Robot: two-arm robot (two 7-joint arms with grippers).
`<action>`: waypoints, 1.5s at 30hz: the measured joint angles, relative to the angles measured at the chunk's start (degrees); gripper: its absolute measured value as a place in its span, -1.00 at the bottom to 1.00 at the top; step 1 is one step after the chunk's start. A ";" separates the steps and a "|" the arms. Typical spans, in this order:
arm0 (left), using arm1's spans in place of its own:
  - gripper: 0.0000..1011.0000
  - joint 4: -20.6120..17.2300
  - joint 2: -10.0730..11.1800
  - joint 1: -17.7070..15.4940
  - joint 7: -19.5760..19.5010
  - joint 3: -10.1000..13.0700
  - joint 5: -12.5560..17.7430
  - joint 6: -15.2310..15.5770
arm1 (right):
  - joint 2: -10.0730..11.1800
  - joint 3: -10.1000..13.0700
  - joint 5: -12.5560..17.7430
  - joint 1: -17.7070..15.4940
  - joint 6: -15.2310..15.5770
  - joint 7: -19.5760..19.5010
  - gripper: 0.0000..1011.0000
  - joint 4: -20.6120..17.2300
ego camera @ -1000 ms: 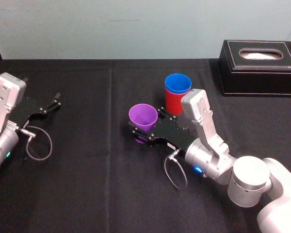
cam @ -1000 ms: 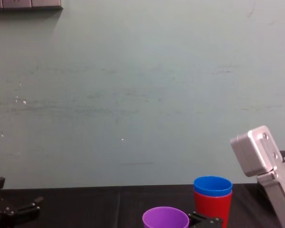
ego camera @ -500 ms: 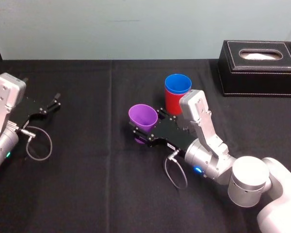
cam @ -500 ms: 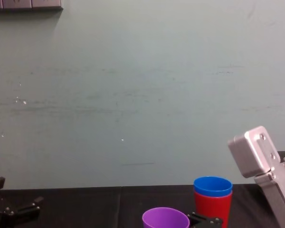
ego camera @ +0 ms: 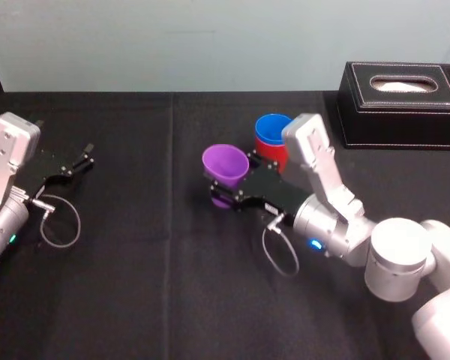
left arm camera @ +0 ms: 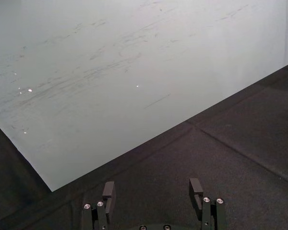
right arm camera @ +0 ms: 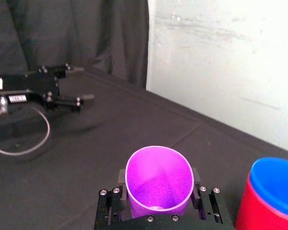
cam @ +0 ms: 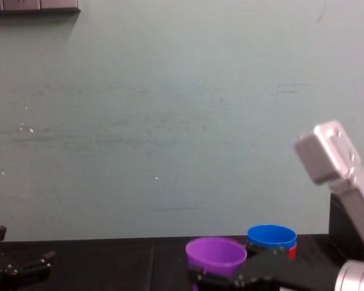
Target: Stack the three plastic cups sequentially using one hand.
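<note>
The purple cup (ego camera: 225,165) hangs tilted a little above the black table, with my right gripper (ego camera: 223,193) shut on its lower body. In the right wrist view the black fingers (right arm camera: 119,176) press the purple cup (right arm camera: 158,177) from both sides. Just behind and to the right stands the red cup (ego camera: 268,153) with the blue cup (ego camera: 272,129) nested inside it. From the chest, the purple cup (cam: 216,254) sits level with the blue cup (cam: 271,235). My left gripper (ego camera: 82,159) rests open at the table's left side, its fingers (left arm camera: 108,189) spread over bare cloth.
A black stitched tissue box (ego camera: 401,101) stands at the back right corner. A cable loop (ego camera: 60,221) lies beside the left arm. The black cloth (ego camera: 150,285) spreads between the two arms, with the pale wall behind the table's far edge.
The right gripper has closed on the purple cup and lifted it off the table, carrying it slightly back toward the red and blue cups. The left arm has not moved.
</note>
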 joint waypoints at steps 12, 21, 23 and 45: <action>0.99 0.00 0.00 0.00 0.00 0.00 0.00 0.00 | 3.26 1.84 3.40 3.08 7.34 1.23 0.45 -7.79; 0.99 0.00 0.00 0.00 0.00 0.00 0.00 0.00 | 4.46 3.08 4.80 5.86 9.85 0.13 0.45 -8.88; 0.99 0.00 0.00 0.00 0.00 0.00 0.00 0.00 | 4.66 3.53 5.25 6.40 10.21 -0.27 0.45 -8.60; 0.99 0.00 0.00 0.00 0.00 0.00 0.00 0.00 | 5.05 5.32 6.56 9.61 10.45 -2.51 0.45 -2.00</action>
